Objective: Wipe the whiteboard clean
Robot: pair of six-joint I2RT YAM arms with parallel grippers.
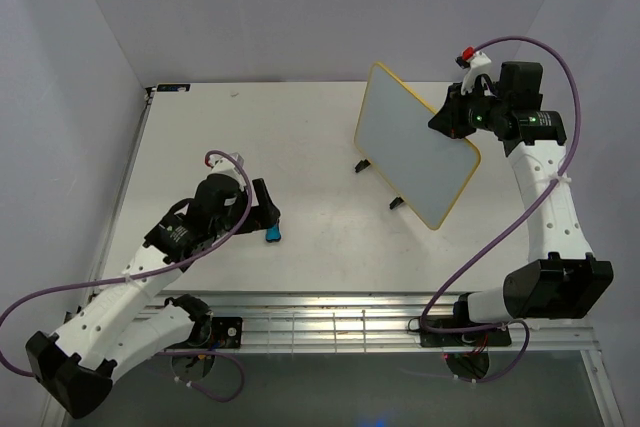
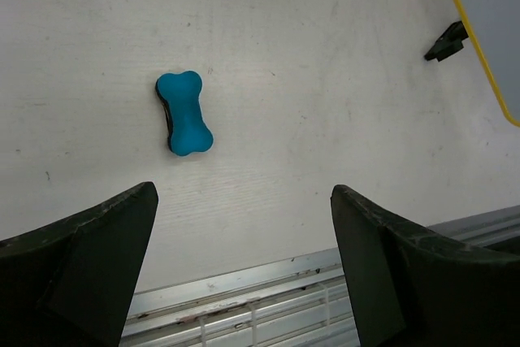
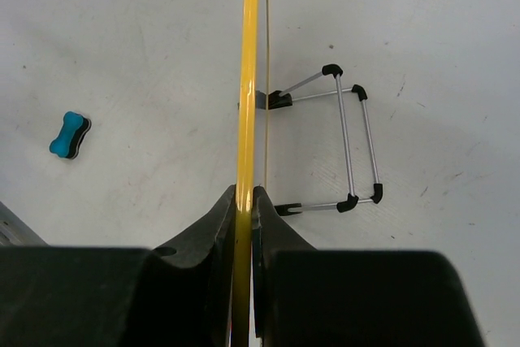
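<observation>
The whiteboard (image 1: 415, 147) stands tilted on its black wire feet (image 3: 349, 136) at the table's right back; its yellow frame (image 3: 248, 79) shows edge-on in the right wrist view, and a corner shows in the left wrist view (image 2: 475, 46). I see no writing on its face from above. My right gripper (image 1: 443, 119) (image 3: 244, 194) is shut on the board's top edge. The small blue bone-shaped eraser (image 1: 272, 235) (image 2: 184, 113) (image 3: 69, 135) lies on the table. My left gripper (image 1: 266, 205) (image 2: 244, 193) is open and empty, just short of the eraser.
An aluminium rail (image 1: 330, 322) (image 2: 244, 290) runs along the table's near edge, under the left gripper. Walls close the table at the back and the left. Purple cables (image 1: 520, 217) loop from both arms.
</observation>
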